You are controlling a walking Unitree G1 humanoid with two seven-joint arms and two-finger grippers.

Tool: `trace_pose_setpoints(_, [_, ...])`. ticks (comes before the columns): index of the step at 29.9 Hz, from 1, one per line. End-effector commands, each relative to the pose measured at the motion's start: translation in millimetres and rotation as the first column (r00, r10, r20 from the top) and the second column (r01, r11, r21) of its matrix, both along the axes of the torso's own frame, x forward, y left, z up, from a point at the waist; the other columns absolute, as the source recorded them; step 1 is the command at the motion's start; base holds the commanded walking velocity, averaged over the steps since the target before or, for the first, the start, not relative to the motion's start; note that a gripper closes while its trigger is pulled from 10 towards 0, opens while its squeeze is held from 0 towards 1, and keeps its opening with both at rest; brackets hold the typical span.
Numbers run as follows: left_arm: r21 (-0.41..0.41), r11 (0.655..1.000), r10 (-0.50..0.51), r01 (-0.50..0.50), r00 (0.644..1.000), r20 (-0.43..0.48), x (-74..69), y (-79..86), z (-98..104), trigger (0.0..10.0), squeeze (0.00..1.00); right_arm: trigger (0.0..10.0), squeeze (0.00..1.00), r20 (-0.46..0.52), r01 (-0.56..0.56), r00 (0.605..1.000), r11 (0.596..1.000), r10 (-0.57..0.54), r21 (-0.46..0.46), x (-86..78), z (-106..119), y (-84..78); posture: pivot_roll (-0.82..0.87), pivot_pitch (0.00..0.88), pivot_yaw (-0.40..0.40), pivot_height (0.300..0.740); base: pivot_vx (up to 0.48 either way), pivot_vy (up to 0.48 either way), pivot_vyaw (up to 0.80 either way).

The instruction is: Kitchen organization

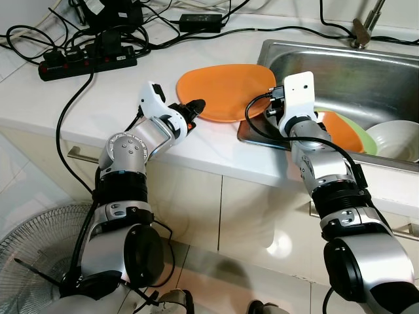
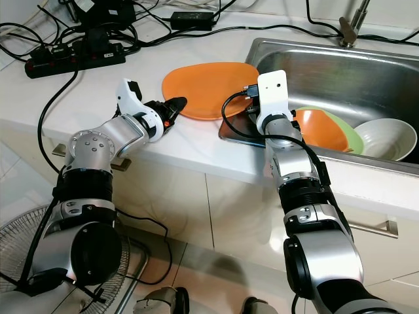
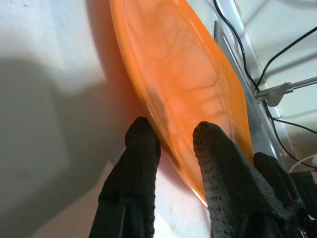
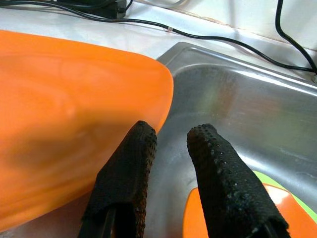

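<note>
Flat orange plate (image 1: 228,89) lies on the counter (image 1: 98,98), overhanging the sink (image 1: 347,72).

White countertop (image 1: 39,98) with inset steel sink (image 1: 366,78). An orange plate (image 1: 226,88) lay beside the sink's left rim. A black power strip (image 1: 88,62) and cables (image 1: 72,111) occupied the back left corner.

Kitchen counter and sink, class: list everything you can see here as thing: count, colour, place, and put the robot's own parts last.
Large plate: one, orange, on the counter beside the sink.
Countertop: one, white.
Sink: one, steel, set in the counter.
Small plate: one, orange, in the sink on a green plate.
Bowl: one, white, in the sink.
Tap: one, metal, behind the sink.
Power strip: one, black, at the counter's back, with black cables.
Fan: one, on the floor.
Left gripper: open, fingers astride the large plate's rim.
Right gripper: open, at the sink's edge by the large plate.
</note>
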State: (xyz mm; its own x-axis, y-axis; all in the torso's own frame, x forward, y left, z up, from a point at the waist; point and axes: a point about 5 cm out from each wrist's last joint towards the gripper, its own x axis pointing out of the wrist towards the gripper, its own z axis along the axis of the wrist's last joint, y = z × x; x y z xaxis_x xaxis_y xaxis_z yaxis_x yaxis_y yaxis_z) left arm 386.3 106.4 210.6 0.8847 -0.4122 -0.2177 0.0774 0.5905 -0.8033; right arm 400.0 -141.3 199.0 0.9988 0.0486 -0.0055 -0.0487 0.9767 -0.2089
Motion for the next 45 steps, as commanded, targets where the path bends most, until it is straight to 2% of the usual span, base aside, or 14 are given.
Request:
trace_pose_setpoints(1, [-0.012, 1.0, -0.015, 0.015, 0.999, 0.037, 2.2, -5.4, 12.8, 0.0, 0.0, 10.0, 0.0, -0.008, -0.011, 1.0, 1.0, 0.011, 0.017, -1.1, -0.3, 1.4, 0.11, 0.11, 0.079, 0.74, 0.0, 0.0, 0.0])
trace_pose_setpoints(17, [-0.009, 1.0, 0.008, -0.007, 0.997, 0.075, 2.0, -4.6, 15.7, 0.0, 0.0, 10.0, 0.0, 0.004, -0.012, 1.0, 0.999, 0.012, 0.038, -0.9, 2.0, 1.1, 0.11, 0.11, 0.078, 0.74, 0.0, 0.0, 0.0])
trace_pose_setpoints(45, [-0.009, 1.0, 0.008, -0.007, 0.997, 0.075, 2.0, -4.6, 15.7, 0.0, 0.0, 10.0, 0.0, 0.004, -0.012, 1.0, 0.999, 0.012, 0.038, -0.9, 2.0, 1.1, 0.11, 0.11, 0.078, 0.74, 0.0, 0.0, 0.0])
